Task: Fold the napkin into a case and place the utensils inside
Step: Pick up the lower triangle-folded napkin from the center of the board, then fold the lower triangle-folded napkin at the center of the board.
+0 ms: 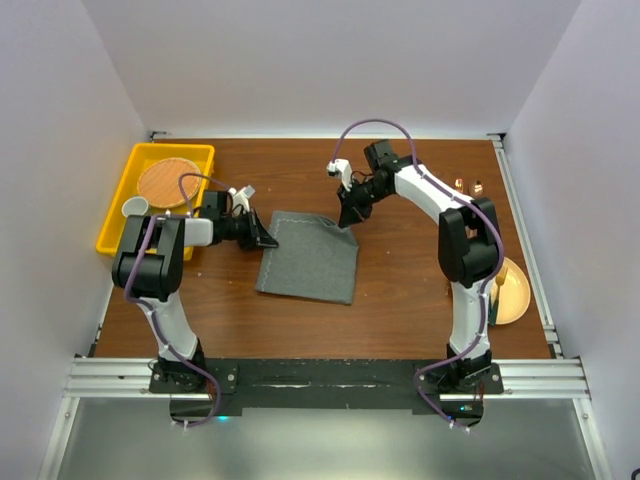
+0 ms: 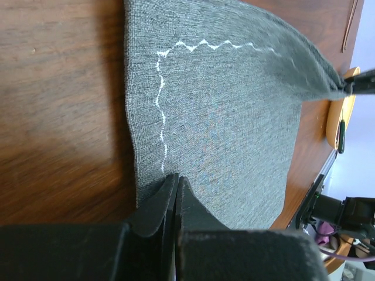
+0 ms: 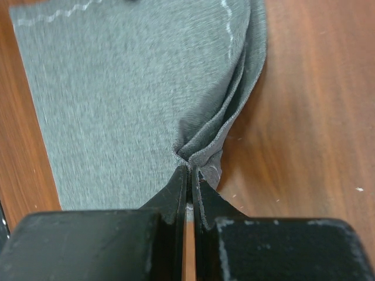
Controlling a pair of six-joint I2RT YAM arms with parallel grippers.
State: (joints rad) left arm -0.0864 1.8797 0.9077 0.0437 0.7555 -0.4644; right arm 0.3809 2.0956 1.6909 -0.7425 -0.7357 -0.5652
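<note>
where each pincer meets the cloth, its jaws are pressed together on fabric: the left gripper (image 2: 174, 178) nips the hemmed edge of the napkin (image 1: 310, 258) partway down its left side, and the right gripper (image 3: 190, 170) clamps the far right corner, where several layers bunch into a pleat. between them the dark grey cloth lies on the table (image 1: 400, 310), about midway between the arms. the step in hand is judged to be a fold of the napkin, with the case not yet formed. the next move calls for the left gripper to stay low on the left edge while the right gripper brings the far right corner left and a little nearer over the cloth. the utensils (image 1: 468, 185) lie well apart at the far right, beyond the plate (image 1: 515, 295).
</note>
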